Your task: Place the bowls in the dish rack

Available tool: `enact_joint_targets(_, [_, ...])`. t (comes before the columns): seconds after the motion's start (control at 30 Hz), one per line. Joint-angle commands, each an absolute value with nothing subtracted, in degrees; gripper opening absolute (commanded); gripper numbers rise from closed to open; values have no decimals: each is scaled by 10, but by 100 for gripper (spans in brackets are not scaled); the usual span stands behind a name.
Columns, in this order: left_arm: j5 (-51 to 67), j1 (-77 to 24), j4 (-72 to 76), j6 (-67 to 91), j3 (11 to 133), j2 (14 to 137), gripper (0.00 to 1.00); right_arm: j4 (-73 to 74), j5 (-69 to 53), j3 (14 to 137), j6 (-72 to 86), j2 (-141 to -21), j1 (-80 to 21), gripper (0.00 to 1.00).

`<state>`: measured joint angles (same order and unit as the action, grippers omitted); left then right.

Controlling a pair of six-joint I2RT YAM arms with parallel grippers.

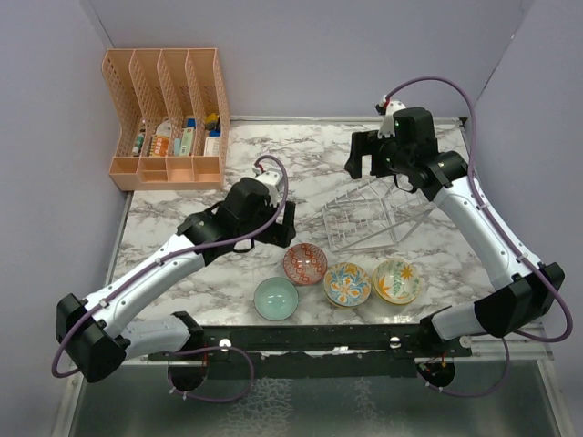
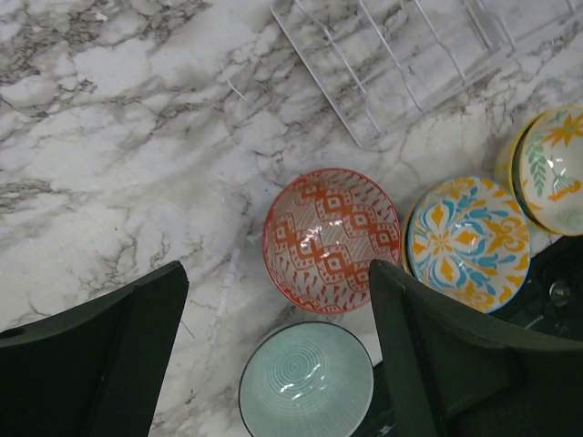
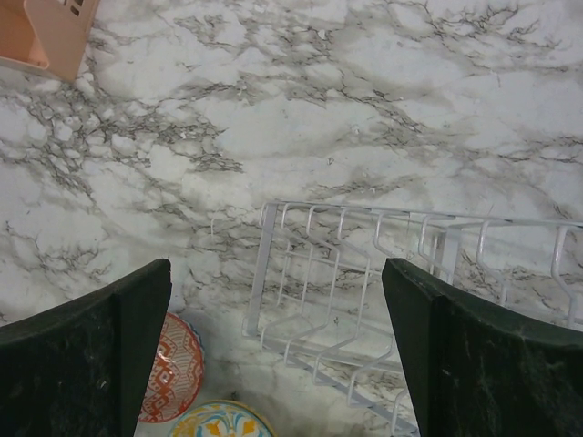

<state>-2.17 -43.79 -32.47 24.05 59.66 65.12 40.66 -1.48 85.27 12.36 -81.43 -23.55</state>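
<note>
Four bowls sit in a row near the table's front: the pale teal bowl [image 1: 275, 299], the red-pink patterned bowl [image 1: 304, 263], the blue-orange floral bowl [image 1: 347, 284] and the yellow bowl [image 1: 397, 280]. The clear wire dish rack [image 1: 371, 218] stands empty just behind them. My left gripper [image 1: 277, 224] is open and empty, hovering above the red-pink bowl [image 2: 332, 238] and the teal bowl [image 2: 306, 381]. My right gripper [image 1: 364, 155] is open and empty, high above the rack's far left part [image 3: 364, 309].
An orange slotted file organizer [image 1: 168, 118] holding small items stands at the back left corner. Grey walls close in the table at the back and sides. A black rail [image 1: 310, 339] runs along the front edge by the arm bases.
</note>
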Motion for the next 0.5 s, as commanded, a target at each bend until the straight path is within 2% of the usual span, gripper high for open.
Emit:
enact_joint_targets(0.0, [-92, -520, -387, 296, 602, 625, 81, 426, 0, 865, 147, -820, -234, 99])
enact_joint_targets(0.3, [-216, -758, -456, 488, 586, 639, 78, 421, 22, 856, 139, -821, -234, 99])
enact_joint_targets(0.47, [-252, -840, -453, 574, 546, 647, 72, 424, 7, 853, 140, -819, -234, 99])
